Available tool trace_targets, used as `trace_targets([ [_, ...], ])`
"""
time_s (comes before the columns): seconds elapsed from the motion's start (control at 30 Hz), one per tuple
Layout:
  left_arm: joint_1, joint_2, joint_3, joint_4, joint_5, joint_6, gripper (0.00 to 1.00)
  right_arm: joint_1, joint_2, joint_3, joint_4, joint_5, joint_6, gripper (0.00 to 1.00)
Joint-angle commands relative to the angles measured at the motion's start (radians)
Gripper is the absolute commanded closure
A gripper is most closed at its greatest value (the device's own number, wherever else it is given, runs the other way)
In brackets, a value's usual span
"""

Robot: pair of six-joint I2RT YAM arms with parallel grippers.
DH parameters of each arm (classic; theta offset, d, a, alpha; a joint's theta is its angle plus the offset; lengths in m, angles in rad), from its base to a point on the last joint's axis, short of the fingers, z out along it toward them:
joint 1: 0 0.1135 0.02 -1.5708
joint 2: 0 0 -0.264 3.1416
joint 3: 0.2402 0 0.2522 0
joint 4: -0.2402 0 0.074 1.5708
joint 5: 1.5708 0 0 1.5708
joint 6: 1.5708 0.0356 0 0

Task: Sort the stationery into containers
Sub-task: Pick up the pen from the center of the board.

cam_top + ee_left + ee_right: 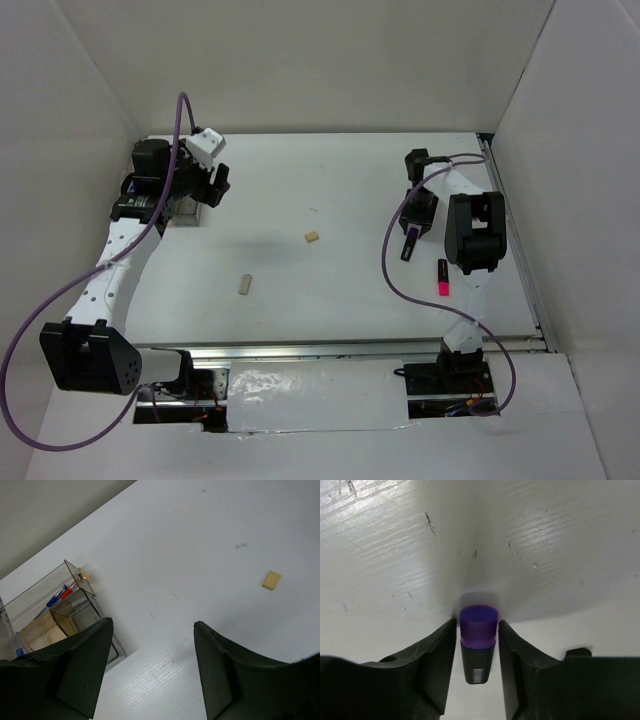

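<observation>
My right gripper is closing on the purple cap of the dark purple marker, which also shows in the top view at the right of the table. The pink-black marker lies just right of it. Two tan eraser blocks lie mid-table; one shows in the left wrist view. My left gripper is open and empty beside the clear compartment box. A blue and a red pen lie inside the box.
White walls close in the table on the left, back and right. The right arm's purple cable loops over the table left of the right gripper. A crumpled white sheet covers the near edge between the arm bases.
</observation>
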Motion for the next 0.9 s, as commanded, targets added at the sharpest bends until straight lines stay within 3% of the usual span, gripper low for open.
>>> trace_targets([
  [0.0,0.004,-0.030,-0.001,0.029,0.011,-0.013,0.22,-0.015,-0.017,-0.012,-0.024,-0.012,-0.009,0.56],
  [0.07,0.004,-0.030,0.003,0.027,0.011,-0.018,0.22,-0.016,-0.015,-0.011,-0.025,-0.016,-0.009,0.63],
  [0.17,0.004,-0.038,-0.004,0.027,0.026,-0.026,0.22,-0.019,-0.023,-0.021,-0.021,-0.030,-0.015,0.83],
  [0.2,0.009,-0.042,-0.008,0.030,0.055,-0.036,0.22,-0.021,-0.027,-0.024,-0.015,-0.042,-0.018,0.98],
  [0.23,0.013,-0.045,-0.016,0.039,0.075,-0.044,0.22,-0.021,-0.029,-0.035,-0.014,-0.059,-0.023,1.00],
  [0.4,0.017,-0.093,-0.102,0.079,0.363,-0.179,0.19,0.004,-0.135,-0.092,0.033,-0.301,-0.046,1.00],
  [0.5,-0.039,-0.122,-0.180,0.151,0.456,-0.355,0.14,0.042,-0.243,-0.135,0.107,-0.419,-0.041,1.00],
  [0.6,-0.126,-0.142,-0.249,0.242,0.455,-0.521,0.11,0.109,-0.333,-0.146,0.157,-0.440,-0.023,1.00],
  [0.77,-0.288,-0.118,-0.290,0.297,0.329,-0.703,0.13,0.262,-0.438,-0.124,0.219,-0.355,0.062,1.00],
  [0.87,-0.332,-0.082,-0.303,0.354,0.301,-0.814,0.13,0.332,-0.475,-0.107,0.246,-0.286,0.092,1.00],
])
